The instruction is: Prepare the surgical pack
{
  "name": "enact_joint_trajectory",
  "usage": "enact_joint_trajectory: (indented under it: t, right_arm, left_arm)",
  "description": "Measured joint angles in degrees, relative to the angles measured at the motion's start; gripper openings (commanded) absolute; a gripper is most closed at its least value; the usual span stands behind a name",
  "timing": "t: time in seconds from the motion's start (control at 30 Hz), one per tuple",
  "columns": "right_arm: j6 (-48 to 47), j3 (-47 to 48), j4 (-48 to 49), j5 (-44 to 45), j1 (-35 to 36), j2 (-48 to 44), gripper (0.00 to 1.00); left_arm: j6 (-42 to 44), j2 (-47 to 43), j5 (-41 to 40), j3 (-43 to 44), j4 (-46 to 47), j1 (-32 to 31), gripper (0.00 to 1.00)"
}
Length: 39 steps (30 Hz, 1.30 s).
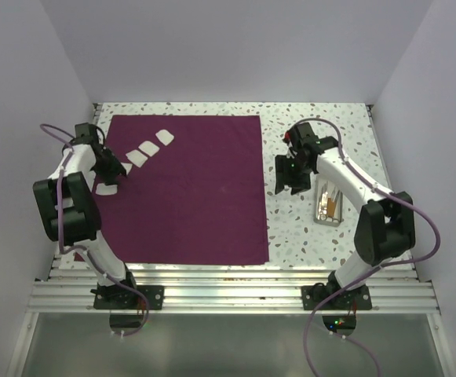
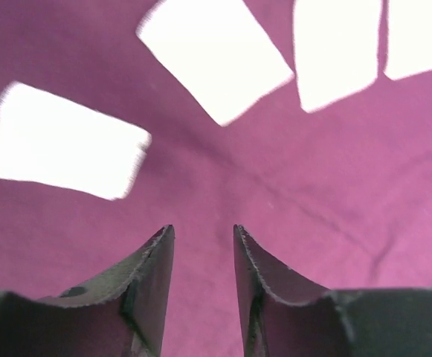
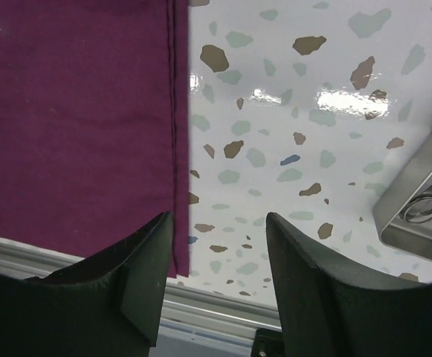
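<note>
The surgical pack (image 1: 196, 196) is a deep purple sheet lying flat on the table's left and middle. Several white rectangular pads (image 1: 149, 147) lie on its far left corner; they also show in the left wrist view (image 2: 216, 56). My left gripper (image 1: 114, 170) hovers over the sheet (image 2: 312, 201) just near of the pads, its jaws (image 2: 201, 232) a little apart with nothing between them. My right gripper (image 1: 286, 187) is open and empty over bare table beside the sheet's right hem (image 3: 172, 149), as the right wrist view (image 3: 219, 217) shows.
A metal tray (image 1: 330, 206) with instruments stands right of my right gripper; its corner shows in the right wrist view (image 3: 416, 216). White walls enclose the speckled table (image 1: 314, 126). A ribbed metal rail (image 1: 228, 287) runs along the near edge.
</note>
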Motion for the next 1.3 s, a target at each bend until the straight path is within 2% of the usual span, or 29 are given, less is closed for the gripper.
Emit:
enact_joint_trajectory:
  t: [0.17, 0.27, 0.3, 0.63, 0.8, 0.9, 1.07, 1.3]
  right_arm:
    - [0.1, 0.1, 0.1, -1.8, 0.3, 1.7, 0.57]
    - [-0.2, 0.7, 0.1, -3.1, 0.4, 3.6, 0.57]
    - [-0.3, 0.9, 0.2, -3.5, 0.4, 4.4, 0.57]
    - [-0.6, 2.9, 1.1, -7.3, 0.6, 7.2, 0.58]
    - [-0.7, 3.2, 1.7, -8.8, 0.7, 7.2, 0.58]
    - [-0.7, 3.2, 2.2, -9.9, 0.9, 7.2, 0.58]
    - [-0.6, 2.3, 2.9, -11.7, 1.4, 7.2, 0.58]
    - [-1.1, 2.8, 2.0, -11.8, 1.8, 7.2, 0.58]
  left_arm:
    - [0.4, 5.2, -2.5, 5.2, -1.6, 1.4, 0.34]
    - [0.5, 8.8, -4.0, 9.7, -2.6, 1.7, 0.18]
    - [0.4, 10.0, -4.8, 11.3, -3.1, 1.7, 0.18]
    - [-4.6, 10.8, -10.5, 11.5, -7.0, 2.1, 0.32]
    - [-7.1, 8.4, -10.4, 8.3, -7.4, 5.4, 0.41]
    - [-7.1, 7.5, -9.3, 7.6, -7.4, 8.2, 0.41]
    - [-5.2, 7.5, -7.9, 8.4, -8.2, 9.9, 0.52]
    - [-1.5, 7.5, -6.6, 8.3, -7.6, 9.9, 0.52]
